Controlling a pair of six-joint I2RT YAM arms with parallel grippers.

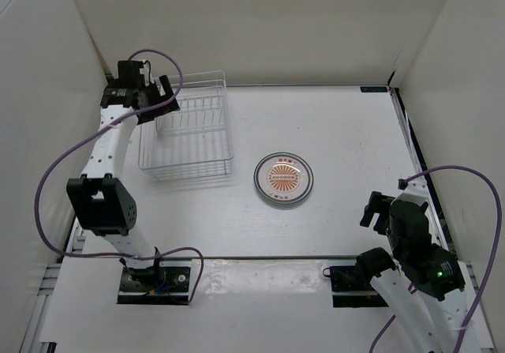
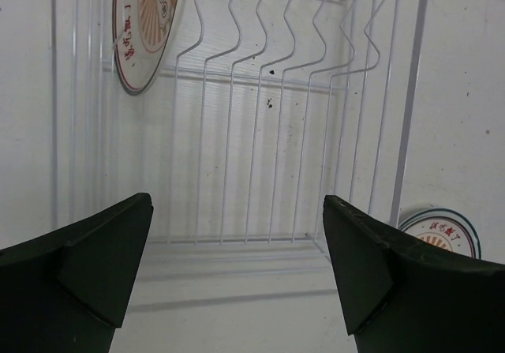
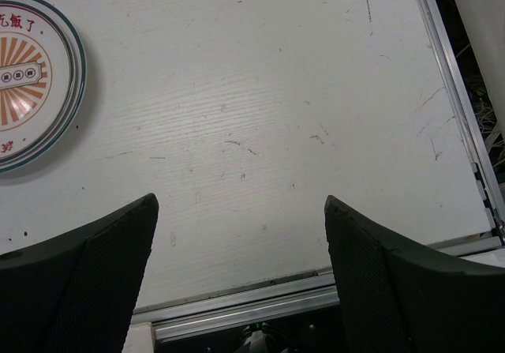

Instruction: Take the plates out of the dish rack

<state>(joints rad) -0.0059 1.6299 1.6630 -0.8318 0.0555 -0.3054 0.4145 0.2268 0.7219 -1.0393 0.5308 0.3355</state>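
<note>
The white wire dish rack [image 1: 188,136] stands at the back left of the table. In the left wrist view a plate with an orange sunburst centre [image 2: 146,21] stands on edge in the rack [image 2: 276,132] among the prongs. My left gripper [image 1: 164,99] hovers over the rack's far left corner, open and empty [image 2: 237,234]. A stack of sunburst plates [image 1: 283,179] lies flat on the table right of the rack; it also shows in the left wrist view [image 2: 439,231] and the right wrist view [image 3: 31,84]. My right gripper [image 1: 377,209] is open and empty [image 3: 241,227] near the front right. No scalloped plate shows.
White walls enclose the table on three sides. A metal rail [image 3: 260,306] runs along the table's front edge below my right gripper. Purple cables loop from both arms.
</note>
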